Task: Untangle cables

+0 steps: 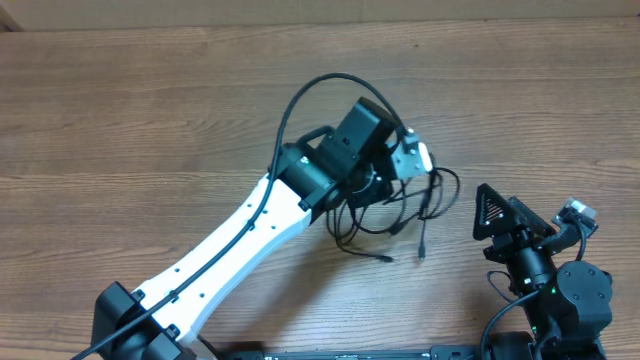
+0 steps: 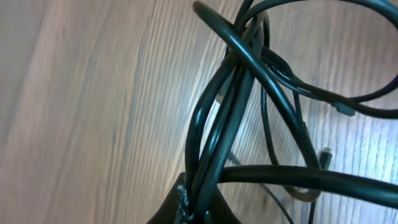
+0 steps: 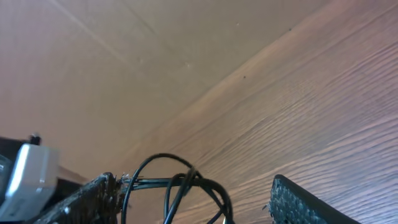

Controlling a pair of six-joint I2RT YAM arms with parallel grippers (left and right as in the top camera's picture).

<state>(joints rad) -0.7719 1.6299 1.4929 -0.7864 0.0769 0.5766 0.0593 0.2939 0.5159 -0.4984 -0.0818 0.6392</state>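
The cables (image 1: pixel 437 195) hang in a tangled bundle of thin black cords above the wooden table, right of centre, with small plug ends (image 1: pixel 420 255) trailing toward the front. My left gripper (image 1: pixel 383 178) is over the bundle's left side. In the left wrist view its jaws (image 2: pixel 193 208) are shut on several strands of the cables (image 2: pixel 236 93), which fan up and away. My right gripper (image 1: pixel 508 215) is open and empty, to the right of the bundle and apart from it. In the right wrist view the cables (image 3: pixel 186 177) show between its spread fingers (image 3: pixel 193 186), farther off.
The left arm's own thicker black cable (image 1: pixel 330 85) arches above its wrist. The white left arm (image 1: pixel 240 235) crosses the table (image 1: pixel 150 120) diagonally from the front left. The right arm's base (image 1: pixel 570 300) sits at the front right corner.
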